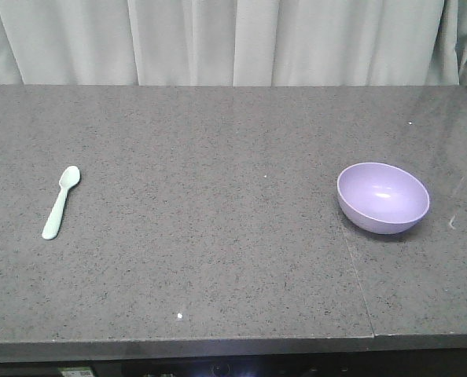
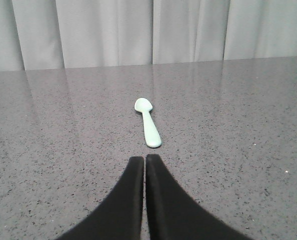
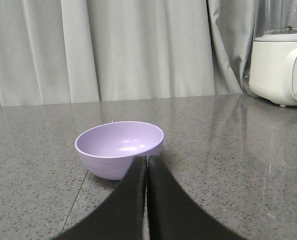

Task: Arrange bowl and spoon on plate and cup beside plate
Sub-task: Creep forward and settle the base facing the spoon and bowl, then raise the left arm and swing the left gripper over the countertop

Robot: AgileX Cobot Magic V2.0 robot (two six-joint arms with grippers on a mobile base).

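A pale mint spoon (image 1: 61, 201) lies flat on the grey counter at the left, scoop end pointing away. In the left wrist view the spoon (image 2: 148, 122) lies just beyond my left gripper (image 2: 145, 158), which is shut with nothing between its fingers. A lavender bowl (image 1: 383, 197) stands upright and empty at the right. In the right wrist view the bowl (image 3: 120, 149) sits directly ahead of my right gripper (image 3: 147, 159), also shut and empty. Plate and cup are out of view. Neither gripper shows in the front view.
The speckled grey counter (image 1: 218, 236) has a seam (image 1: 359, 283) running toward the front edge near the bowl. A white appliance (image 3: 281, 70) stands at the far right by the curtain (image 1: 233, 39).
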